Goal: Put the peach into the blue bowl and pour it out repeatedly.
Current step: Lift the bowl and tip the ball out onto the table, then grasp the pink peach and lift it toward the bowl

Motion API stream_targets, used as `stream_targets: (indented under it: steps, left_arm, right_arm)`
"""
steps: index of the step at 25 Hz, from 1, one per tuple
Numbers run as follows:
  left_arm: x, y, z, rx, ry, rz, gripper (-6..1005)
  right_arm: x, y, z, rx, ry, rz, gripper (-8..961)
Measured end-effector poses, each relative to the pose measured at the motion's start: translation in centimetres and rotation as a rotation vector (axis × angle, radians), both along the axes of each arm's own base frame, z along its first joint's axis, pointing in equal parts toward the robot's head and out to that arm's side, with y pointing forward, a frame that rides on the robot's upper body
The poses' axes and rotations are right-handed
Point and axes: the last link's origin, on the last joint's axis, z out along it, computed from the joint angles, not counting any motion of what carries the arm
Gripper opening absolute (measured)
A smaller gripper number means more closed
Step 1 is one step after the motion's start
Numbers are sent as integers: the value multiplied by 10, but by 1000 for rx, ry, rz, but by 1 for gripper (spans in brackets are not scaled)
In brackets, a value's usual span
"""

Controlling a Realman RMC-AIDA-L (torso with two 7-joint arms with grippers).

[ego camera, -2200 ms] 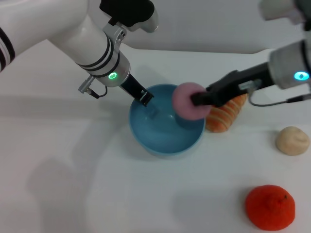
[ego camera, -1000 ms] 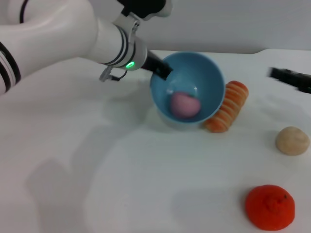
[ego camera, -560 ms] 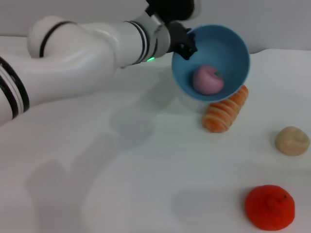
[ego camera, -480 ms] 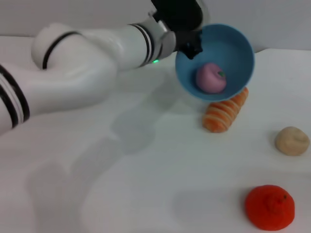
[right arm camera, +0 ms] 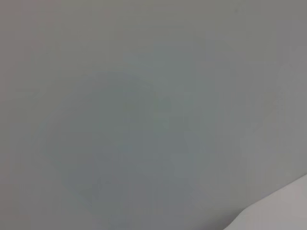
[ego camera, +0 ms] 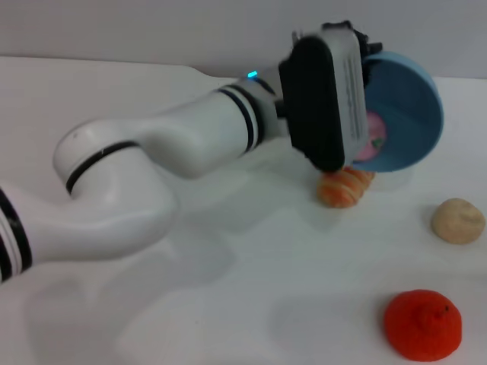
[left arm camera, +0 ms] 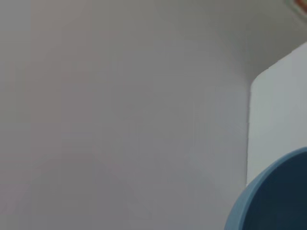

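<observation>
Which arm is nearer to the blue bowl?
Left. The left arm reaches the blue bowl and holds it raised and tipped above the table. The right arm is not in view.

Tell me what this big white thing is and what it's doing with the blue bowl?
That white thing is a robot's left arm. The main picture comes from a camera on the robot's head, looking down at a white table. The arm holds the blue bowl up in the air, tipped on its side, with a pink peach peeking out at its edge. On the table are a striped orange toy, a tan ball and an orange fruit. The other two pictures come from cameras on the robot's wrists. One shows a bit of the bowl's rim; the other shows a plain wall and a corner of the table. The right arm is out of sight.
</observation>
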Motion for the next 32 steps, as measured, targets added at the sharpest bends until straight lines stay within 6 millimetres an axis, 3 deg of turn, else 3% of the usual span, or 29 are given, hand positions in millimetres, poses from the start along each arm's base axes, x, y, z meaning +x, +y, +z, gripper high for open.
stream_targets:
  steps: [8,19,23,25,27,32]
  left_arm:
    - [-10,-17,3,96,-18,-190,-1]
    - [-17,-21,2,116,-7,-209,-2]
    - [-21,-9,11,120,-131,-62,-1]
    - [-27,8,18,95,-249,137,-1]
    - [-29,14,21,78,-283,211,-1]
    - [-38,33,29,-8,-403,483,-1]
  right_arm:
    - [1,3,-5,-9,10,-18,553]
    - [2,6,-7,-9,13,-28,554]
    - [1,8,-9,-20,6,-28,554]
    - [-2,12,-13,-45,-6,-13,553]
    - [-8,20,-18,-89,-31,17,552]
    - [-18,35,-26,-155,-58,56,624]
